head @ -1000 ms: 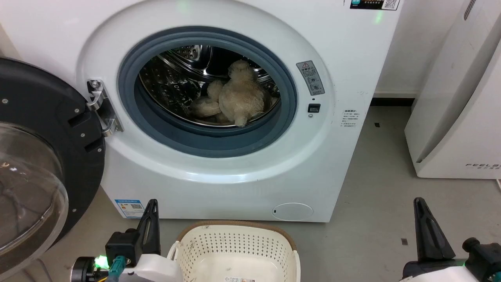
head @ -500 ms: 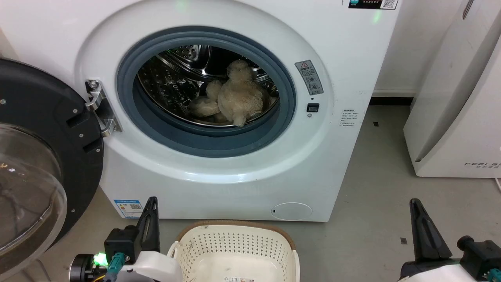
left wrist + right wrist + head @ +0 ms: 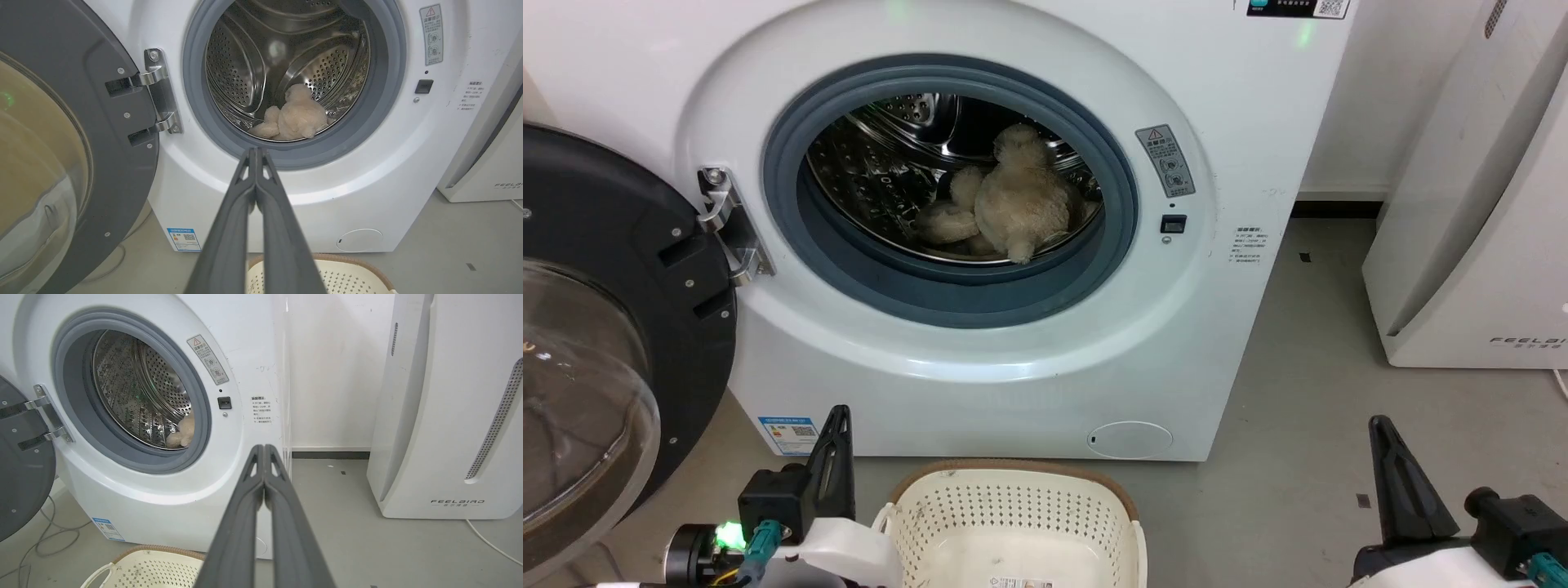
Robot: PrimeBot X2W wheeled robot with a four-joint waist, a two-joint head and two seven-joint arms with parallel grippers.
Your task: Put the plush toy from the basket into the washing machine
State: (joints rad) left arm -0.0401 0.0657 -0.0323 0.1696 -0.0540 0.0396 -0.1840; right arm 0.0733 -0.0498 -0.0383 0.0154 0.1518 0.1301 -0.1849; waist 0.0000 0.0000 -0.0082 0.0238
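Left claw [image 3: 256, 151] and right claw [image 3: 264, 447] (both pressed together) flank the basket [image 3: 1013, 470], pointing forward.

The head view looks forward and down at the washing machine [image 3: 980, 384] from close by, the basket [image 3: 1013, 498] at its bottom edge. The wrist views sit lower and face the washing machine more levelly — the left almost straight on, the right at a slant. All three share its open front and the basket rim.

The white appliance [image 3: 429, 396] reads, seemingly, FEELBIRD near its base
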